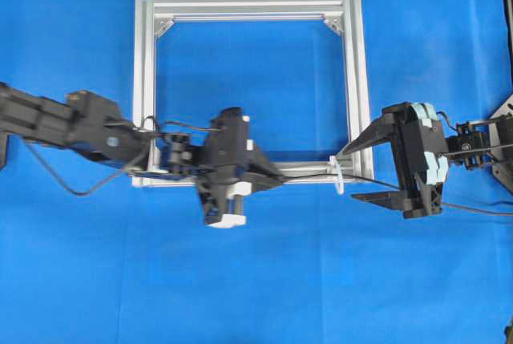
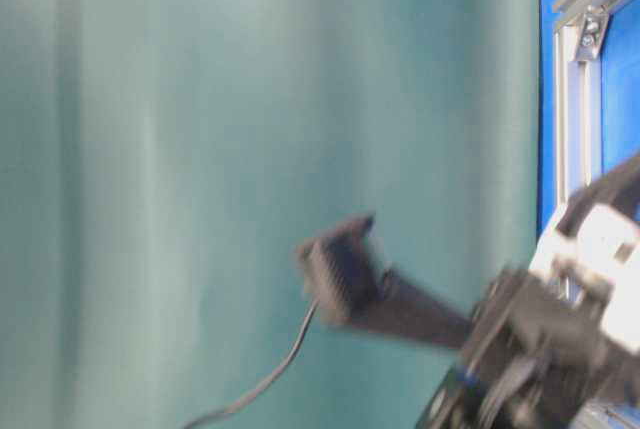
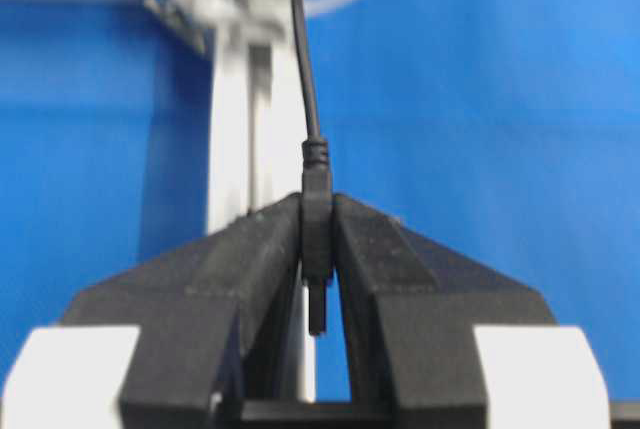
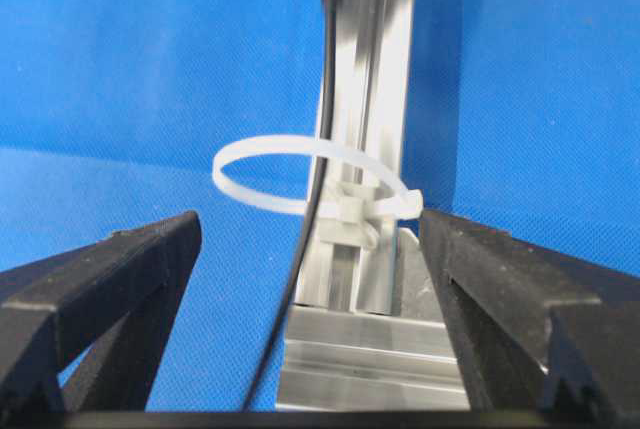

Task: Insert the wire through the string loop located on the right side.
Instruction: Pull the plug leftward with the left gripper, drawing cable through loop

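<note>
We see the wire (image 1: 321,174) lying along the front bar of the aluminium frame (image 1: 144,79), its long axis running left to right across the desk (image 1: 256,296). Its plug end is pinched between the closed jaws of the left gripper (image 1: 276,177), with the plug tip pointing back into the claw. From there the cable runs right and passes through the string loop (image 1: 337,174) at the frame's front right corner. The right gripper (image 1: 353,172) stands wide open, its fingers either side of the loop, holding nothing. The table-level view is too blurred to add anything.
</note>
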Controlling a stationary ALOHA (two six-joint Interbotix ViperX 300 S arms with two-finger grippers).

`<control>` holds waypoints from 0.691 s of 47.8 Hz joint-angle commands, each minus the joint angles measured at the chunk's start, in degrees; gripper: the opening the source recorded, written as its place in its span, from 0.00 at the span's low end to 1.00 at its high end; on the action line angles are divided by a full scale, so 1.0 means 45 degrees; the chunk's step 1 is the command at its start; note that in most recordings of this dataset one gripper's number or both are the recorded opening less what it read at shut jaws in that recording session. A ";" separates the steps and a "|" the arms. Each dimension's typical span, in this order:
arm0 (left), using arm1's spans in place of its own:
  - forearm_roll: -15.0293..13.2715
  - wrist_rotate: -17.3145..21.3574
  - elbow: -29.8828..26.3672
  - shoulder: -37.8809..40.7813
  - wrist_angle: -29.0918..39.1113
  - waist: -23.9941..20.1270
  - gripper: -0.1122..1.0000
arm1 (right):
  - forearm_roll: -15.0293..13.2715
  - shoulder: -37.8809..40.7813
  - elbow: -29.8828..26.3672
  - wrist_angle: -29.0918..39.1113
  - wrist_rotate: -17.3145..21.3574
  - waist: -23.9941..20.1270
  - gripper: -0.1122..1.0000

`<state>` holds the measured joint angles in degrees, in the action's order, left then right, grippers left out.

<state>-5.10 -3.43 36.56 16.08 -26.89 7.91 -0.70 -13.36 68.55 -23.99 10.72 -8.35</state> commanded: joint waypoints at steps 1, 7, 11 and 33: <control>0.0039 0.0000 0.0703 -0.1211 -0.0234 0.0215 0.17 | 0.0000 -0.0176 -0.0098 -0.0020 -0.0020 0.0020 0.94; 0.0039 -0.0098 0.2051 -0.2187 -0.0410 0.0391 0.17 | 0.0000 -0.0176 -0.0078 0.0059 -0.0020 0.0020 0.94; 0.0039 -0.0156 0.2832 -0.2695 -0.0527 0.0430 0.17 | -0.0020 -0.0195 -0.0098 0.0176 -0.0020 0.0020 0.94; 0.0039 -0.0039 0.6934 -0.5449 -0.1523 0.0762 0.17 | -0.0020 -0.0195 -0.0234 0.0273 0.0020 0.0020 0.94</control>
<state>-5.10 -3.87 66.36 -6.15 -32.17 10.28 -0.70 -13.45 68.47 -22.59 10.72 -8.35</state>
